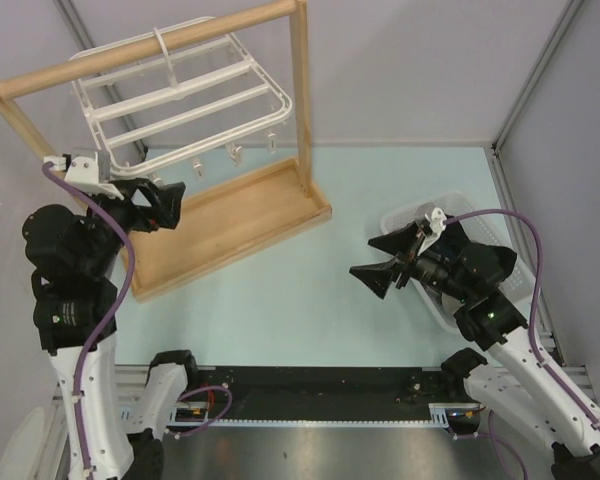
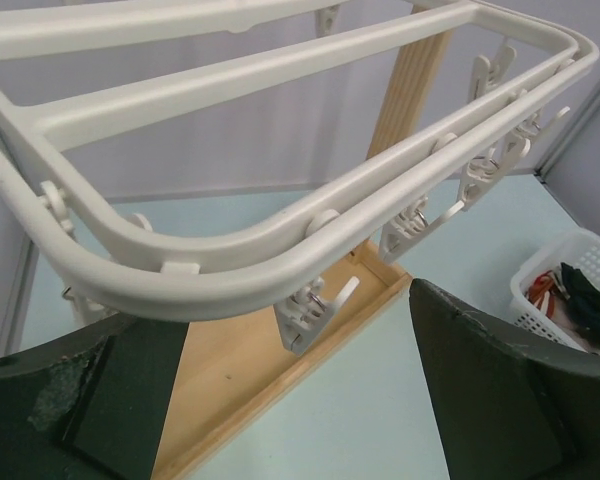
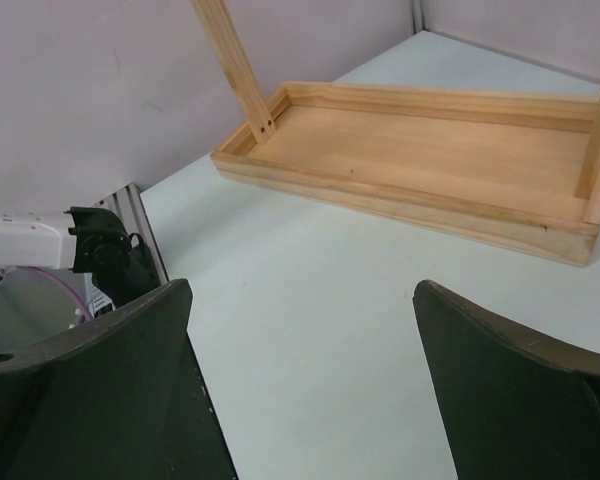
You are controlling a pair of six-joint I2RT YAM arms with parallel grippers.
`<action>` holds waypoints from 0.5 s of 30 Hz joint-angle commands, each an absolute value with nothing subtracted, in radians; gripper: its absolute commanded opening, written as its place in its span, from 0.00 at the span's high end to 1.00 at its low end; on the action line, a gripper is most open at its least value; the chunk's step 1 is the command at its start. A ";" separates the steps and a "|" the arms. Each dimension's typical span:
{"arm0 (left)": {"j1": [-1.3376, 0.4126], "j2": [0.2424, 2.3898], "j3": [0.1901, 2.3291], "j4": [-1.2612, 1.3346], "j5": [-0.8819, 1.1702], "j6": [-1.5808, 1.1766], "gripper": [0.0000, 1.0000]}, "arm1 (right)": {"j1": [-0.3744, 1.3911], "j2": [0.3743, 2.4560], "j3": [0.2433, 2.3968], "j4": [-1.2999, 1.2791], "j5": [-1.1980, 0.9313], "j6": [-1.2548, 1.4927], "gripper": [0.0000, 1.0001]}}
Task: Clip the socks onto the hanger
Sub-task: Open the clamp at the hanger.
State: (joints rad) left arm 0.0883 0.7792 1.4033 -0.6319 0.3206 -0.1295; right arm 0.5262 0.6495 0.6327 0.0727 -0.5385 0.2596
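Observation:
The white hanger (image 1: 180, 90) hangs by its hook from the wooden stand's top bar, with small clips (image 1: 232, 153) dangling along its near edge. In the left wrist view its rounded corner (image 2: 210, 270) is just above my fingers, and one clip (image 2: 315, 310) hangs close ahead. My left gripper (image 1: 178, 203) is open and empty below that corner (image 2: 300, 400). Dark socks (image 2: 592, 295) lie in the white basket (image 2: 530, 315); in the top view the right arm partly hides them. My right gripper (image 1: 363, 257) is open and empty over the table (image 3: 300, 380).
The wooden stand's tray base (image 1: 230, 225) sits on the pale table (image 1: 310, 290), with an upright post (image 1: 302, 100) at its right end; the base also shows in the right wrist view (image 3: 430, 160). The basket (image 1: 465, 208) stands at the right, with a reddish item (image 2: 542, 288) inside.

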 commanded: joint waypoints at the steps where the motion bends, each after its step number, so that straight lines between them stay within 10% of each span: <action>1: 0.190 0.781 1.364 -0.494 0.584 -0.184 0.06 | 0.532 0.621 0.680 0.049 -0.538 0.238 0.00; 15: 0.334 0.795 1.293 -0.304 0.819 -0.301 0.08 | 0.535 0.624 0.680 0.031 -0.575 0.255 0.00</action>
State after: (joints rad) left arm 0.3088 0.7937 1.2984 -0.3904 0.7444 -0.2626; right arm 0.5285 0.6277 0.6327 0.0223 -0.5518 0.2531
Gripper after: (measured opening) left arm 0.923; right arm 0.994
